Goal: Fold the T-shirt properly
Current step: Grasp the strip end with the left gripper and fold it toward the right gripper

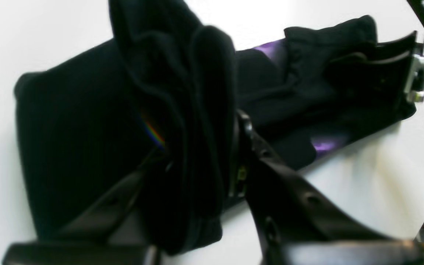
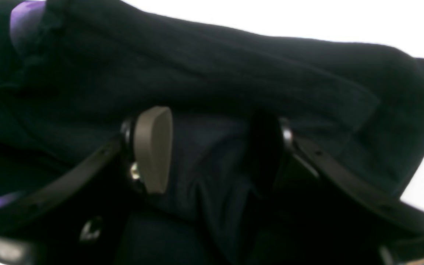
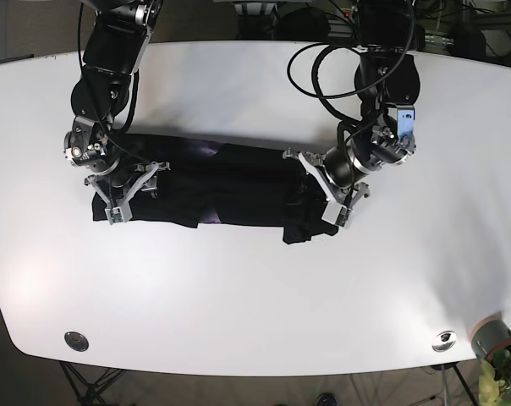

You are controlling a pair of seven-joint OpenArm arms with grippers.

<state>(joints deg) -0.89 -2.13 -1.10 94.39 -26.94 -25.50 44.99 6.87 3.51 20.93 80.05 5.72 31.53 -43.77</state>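
Note:
The black T-shirt point(image 3: 213, 190), showing purple patches, lies as a long folded strip across the white table point(image 3: 255, 296). My left gripper point(image 1: 197, 154) is shut on a thick upright bunch of the shirt point(image 1: 79, 129) at the strip's right end in the base view, where it shows as the right-hand gripper point(image 3: 319, 196). My right gripper point(image 2: 212, 151) is at the other end, its right gripper body point(image 3: 124, 193) over the cloth. Its fingers stand apart, the tan pad point(image 2: 153, 147) bare, with the shirt's fabric point(image 2: 234, 73) lying between and beyond them.
Bare white table surrounds the strip. Two round metal fittings point(image 3: 76, 340) sit near the table's front corners. A grey pot with a plant point(image 3: 492, 338) stands off the front right corner. Cables point(image 3: 323, 76) loop behind the left arm.

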